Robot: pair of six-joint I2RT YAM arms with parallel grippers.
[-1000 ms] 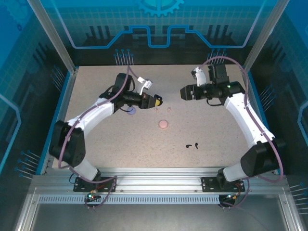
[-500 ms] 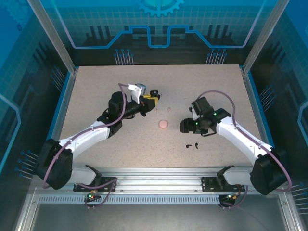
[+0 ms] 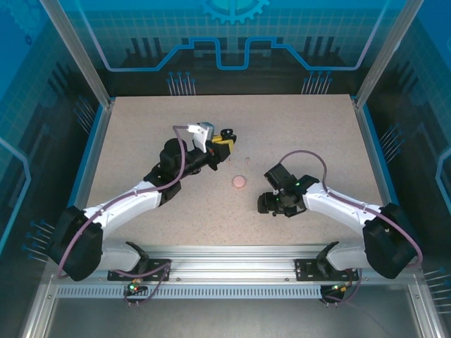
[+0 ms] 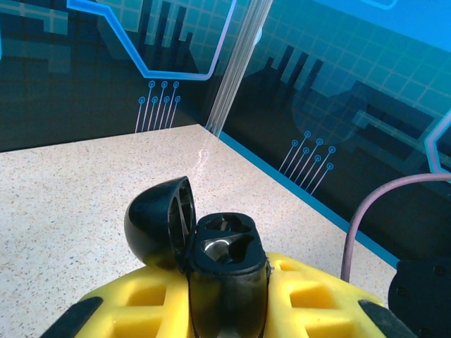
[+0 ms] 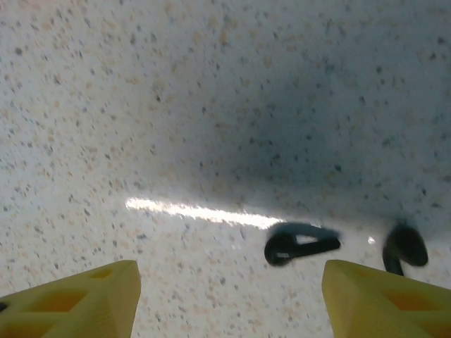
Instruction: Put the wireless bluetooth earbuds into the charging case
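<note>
A black charging case (image 4: pixel 225 271) stands upright between my left gripper's yellow fingers (image 4: pixel 317 296). Its lid (image 4: pixel 156 224) is swung open to the left and both sockets look empty. My left gripper (image 3: pixel 224 141) is shut on the case, raised above the middle of the table. Two black earbuds lie on the speckled table under my right gripper (image 3: pixel 270 205). One earbud (image 5: pixel 299 243) lies between the fingertips, nearer the right one. The other earbud (image 5: pixel 405 246) lies just outside the right fingertip (image 5: pixel 384 299). My right gripper (image 5: pixel 229 303) is open, low over the table.
A round pink case (image 3: pixel 239 182) rests shut on the table between the two arms, left of my right gripper. A blue rim and glass walls enclose the table (image 3: pixel 141 127).
My right arm swung from the far right toward the near edge and came down over the black earbuds. My left arm raised and turned the black case, then held nearly still.
</note>
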